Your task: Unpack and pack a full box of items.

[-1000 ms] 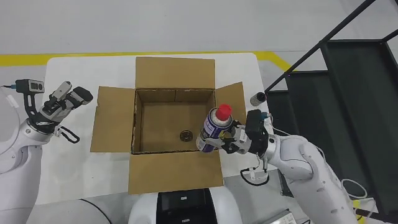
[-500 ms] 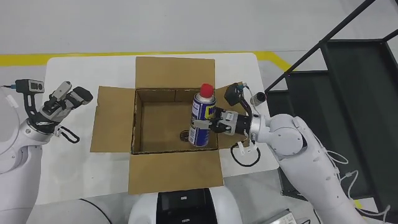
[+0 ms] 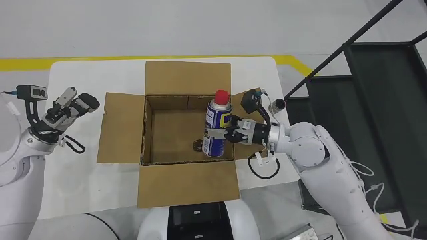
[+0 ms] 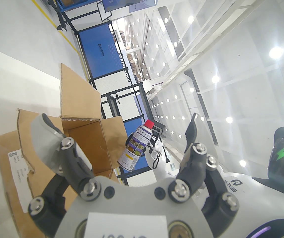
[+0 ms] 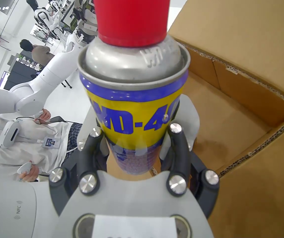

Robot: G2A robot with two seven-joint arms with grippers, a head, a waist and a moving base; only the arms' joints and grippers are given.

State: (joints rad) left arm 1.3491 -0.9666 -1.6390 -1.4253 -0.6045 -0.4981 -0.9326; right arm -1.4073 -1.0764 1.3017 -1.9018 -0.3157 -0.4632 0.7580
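Cardboard box point(image 3: 187, 80), corrugated and open-flapped, is set on a white worktop point(image 3: 87, 173); a red-capped metal can point(image 3: 216, 130) is pinched, seemingly over it, by the right pincer point(image 3: 230, 135); the left pincer point(image 3: 77, 100) is spread.

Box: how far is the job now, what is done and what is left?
Done: the box is open; one small round item lies on its floor. In hand: the right gripper, jaws shut, holds the can over the box; going in or out, I cannot tell. To do: a small cylinder stands on the table; the left gripper is open.
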